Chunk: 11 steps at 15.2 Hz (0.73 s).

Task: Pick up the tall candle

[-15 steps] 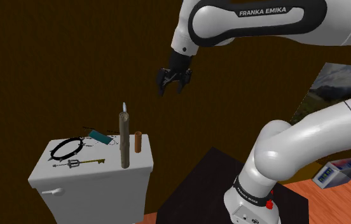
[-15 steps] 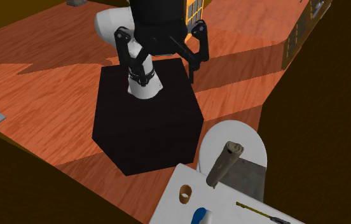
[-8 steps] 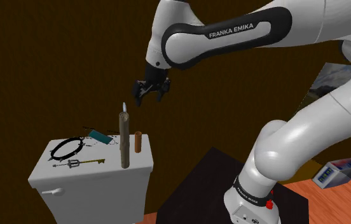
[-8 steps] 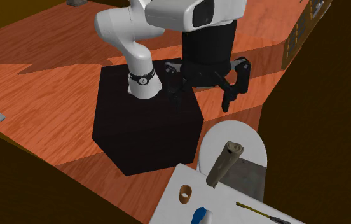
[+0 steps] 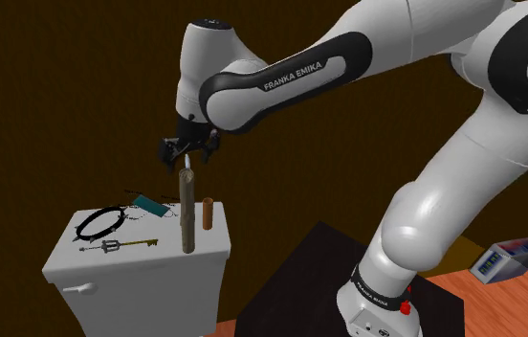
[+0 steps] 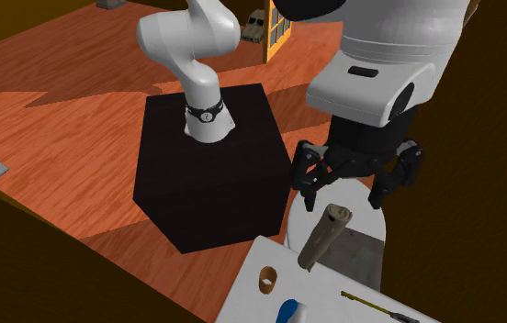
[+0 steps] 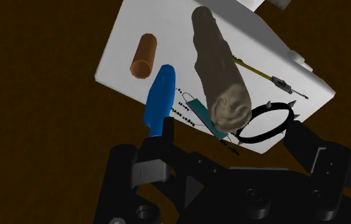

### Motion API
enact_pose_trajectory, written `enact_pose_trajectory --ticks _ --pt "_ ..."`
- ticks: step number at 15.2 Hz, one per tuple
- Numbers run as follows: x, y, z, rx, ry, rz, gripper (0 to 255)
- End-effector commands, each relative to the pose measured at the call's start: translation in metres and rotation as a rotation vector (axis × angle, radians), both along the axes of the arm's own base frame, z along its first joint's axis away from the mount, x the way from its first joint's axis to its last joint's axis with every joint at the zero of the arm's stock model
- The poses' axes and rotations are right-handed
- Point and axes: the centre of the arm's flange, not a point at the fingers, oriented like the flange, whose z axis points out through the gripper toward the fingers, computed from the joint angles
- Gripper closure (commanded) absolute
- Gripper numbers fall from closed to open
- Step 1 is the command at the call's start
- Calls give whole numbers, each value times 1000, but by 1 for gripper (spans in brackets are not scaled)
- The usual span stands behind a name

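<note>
Hand (image 5: pixel 187 157), open, above tall candle (image 5: pixel 187 215).

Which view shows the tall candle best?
The shoulder view: the tall candle stands upright on the toilet tank lid, seen full length from base to tip. The second exterior view foreshortens it from above; the wrist view looks almost straight down onto its top end.

Short candle (image 5: pixel 208 213) close beside tall candle (image 5: pixel 187 213); top free.

Shoulder view: tall candle (image 5: pixel 187 215) stands on tank lid (image 5: pixel 66 247); short candle (image 5: pixel 208 213) just right of it, key (image 5: pixel 123 246) and ring (image 5: pixel 99 223) left, gripper (image 5: pixel 187 158) above.
</note>
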Motion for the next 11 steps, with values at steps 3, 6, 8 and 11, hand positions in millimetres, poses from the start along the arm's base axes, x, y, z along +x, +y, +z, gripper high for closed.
enact_pose_trajectory --ticks 3,6,8,11 --pt "3 4 -22 -2 -4 0 0" --pt "3 4 -37 -2 -4 0 0" --pt "3 4 -40 -2 -4 0 0" --pt "3 4 -40 -2 -4 0 255"
